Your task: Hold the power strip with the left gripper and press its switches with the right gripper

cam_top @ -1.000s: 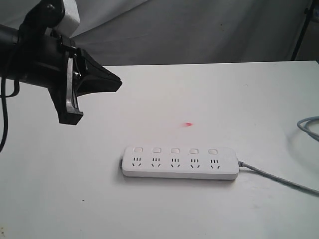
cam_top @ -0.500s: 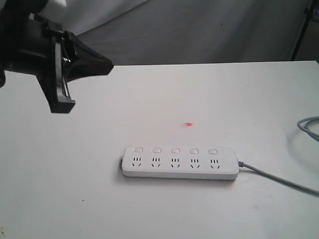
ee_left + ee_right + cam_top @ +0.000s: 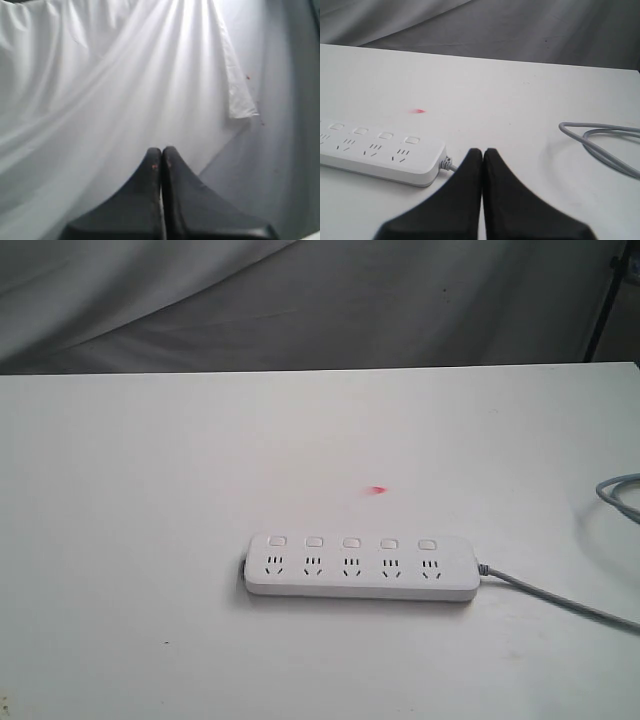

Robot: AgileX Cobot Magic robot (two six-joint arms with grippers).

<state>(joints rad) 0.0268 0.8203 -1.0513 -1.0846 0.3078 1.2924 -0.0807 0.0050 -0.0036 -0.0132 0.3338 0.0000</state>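
Note:
The white power strip point(image 3: 360, 567) lies flat on the white table point(image 3: 150, 490), its five small switches point(image 3: 351, 542) in a row along its far side and its grey cord point(image 3: 560, 595) running off to the right. Neither arm shows in the exterior view. My left gripper point(image 3: 161, 150) is shut on nothing and faces a white draped cloth point(image 3: 125, 85); the strip is out of that view. My right gripper point(image 3: 483, 151) is shut and empty, hovering near the cord end of the power strip point(image 3: 380, 155), whose switches point(image 3: 385, 135) show beside it.
A small red mark point(image 3: 377, 490) sits on the table behind the strip. The grey cord loops point(image 3: 605, 142) at the table's right side. A grey and white cloth backdrop point(image 3: 300, 300) hangs behind the far table edge.
The left arm, seen at the upper left of the exterior view earlier, has pulled back to the left and out of that view. The power strip has not moved.

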